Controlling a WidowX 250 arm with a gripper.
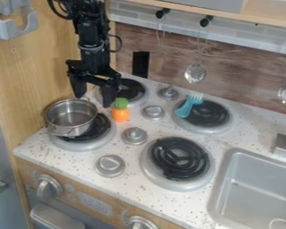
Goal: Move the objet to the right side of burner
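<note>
My gripper [93,99] hangs open over the left side of the stove, its fingers spread apart with nothing visible between them. Below and to its left, a silver metal pot [71,117] rests on the front-left burner [103,134], partly covering the black coil. An orange carrot with a green top [120,115] stands on the white counter, just right of the gripper's right finger; whether they touch I cannot tell. On the back-right burner [216,117] lies a light blue fork-like utensil [186,107], over the coil's left part.
Another burner [131,89] sits behind the gripper, and one [176,157] is at the front right. Several silver knobs [134,135] stand between the burners. A grey sink [258,188] is at the right; a wooden wall [44,62] rises at the left.
</note>
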